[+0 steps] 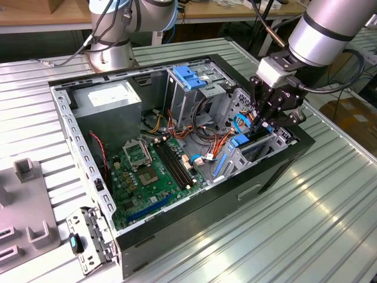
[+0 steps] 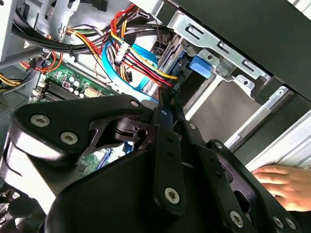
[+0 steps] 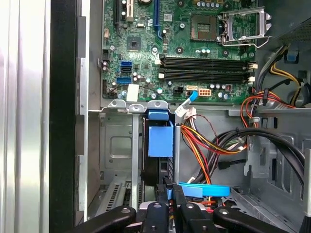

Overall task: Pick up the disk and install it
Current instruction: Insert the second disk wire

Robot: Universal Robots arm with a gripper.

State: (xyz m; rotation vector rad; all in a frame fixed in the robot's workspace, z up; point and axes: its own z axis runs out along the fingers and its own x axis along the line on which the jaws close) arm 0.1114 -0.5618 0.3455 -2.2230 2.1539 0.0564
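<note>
One step in hand: the gripper is seating the disk into the bay at the corner of the case.
Gripper state: in the first wrist view the fingers are standing close together and seem to be pinching the thin blue edge of the disk; I am judging this as a light grip, not a wide one.
Disk place: it is sitting on its edge directly under the fingertips, already between the metal walls of the bay, with its blue end pointing away from the gripper toward the board.
Alignment: the disk is looking parallel to the bay walls; pushing well is meaning pushing straight along the slot, without twisting the wrist.
Cables: a bundle of red, yellow and black cables is lying just beside the fingers, and a blue flat cable is passing very near them; they are risking to catch on the fingers.
Force: I am advising slow, even pressure, because whether the disk is fully seated cannot be told.
Person: a hand is resting beyond the gripper, outside the case wall, so any sideways swing is being a danger.
</note>
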